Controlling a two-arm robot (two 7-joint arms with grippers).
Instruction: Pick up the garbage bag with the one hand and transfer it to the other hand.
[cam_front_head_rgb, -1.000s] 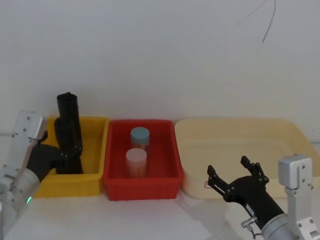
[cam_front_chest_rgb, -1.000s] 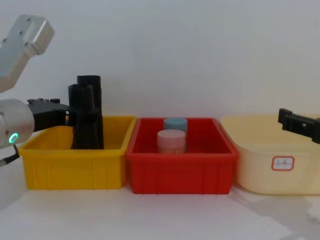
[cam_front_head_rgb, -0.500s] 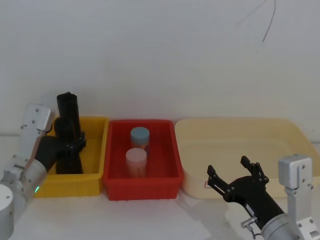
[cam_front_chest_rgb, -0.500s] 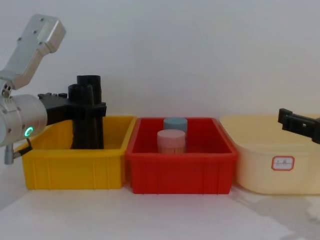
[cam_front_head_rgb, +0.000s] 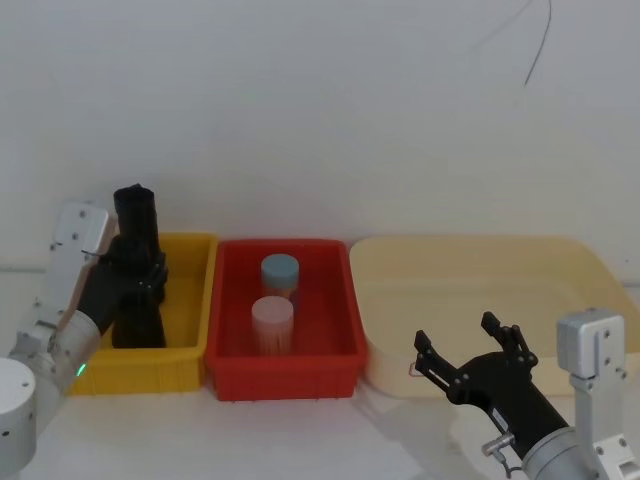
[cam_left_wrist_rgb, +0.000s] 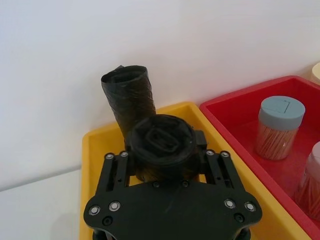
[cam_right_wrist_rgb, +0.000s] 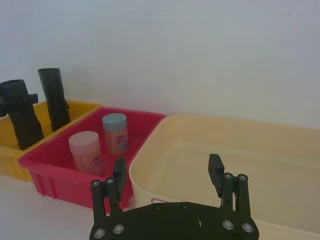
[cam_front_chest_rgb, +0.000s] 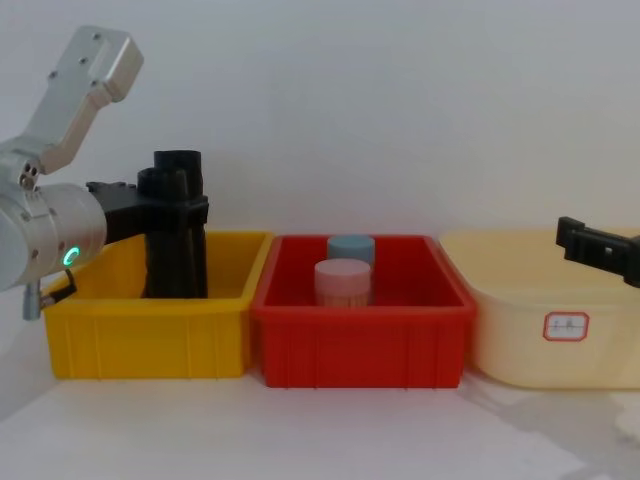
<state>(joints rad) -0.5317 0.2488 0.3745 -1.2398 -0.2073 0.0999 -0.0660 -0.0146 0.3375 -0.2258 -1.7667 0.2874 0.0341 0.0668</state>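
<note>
Left claw (cam_front_chest_rgb: 185, 212) has slid in and now looks clamped on the garbage bag (cam_front_chest_rgb: 170, 265), which is upright in the yellow bin (cam_front_chest_rgb: 150, 330), not lifted yet. Right claw (cam_front_head_rgb: 455, 335) hovers with its fingers spread apart by the cream tub (cam_front_head_rgb: 460, 241), so lifting's probably next.

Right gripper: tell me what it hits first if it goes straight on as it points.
Probably the white wall: the open right gripper aims level over the cream bin to the wall behind, though depth is unclear.
</note>
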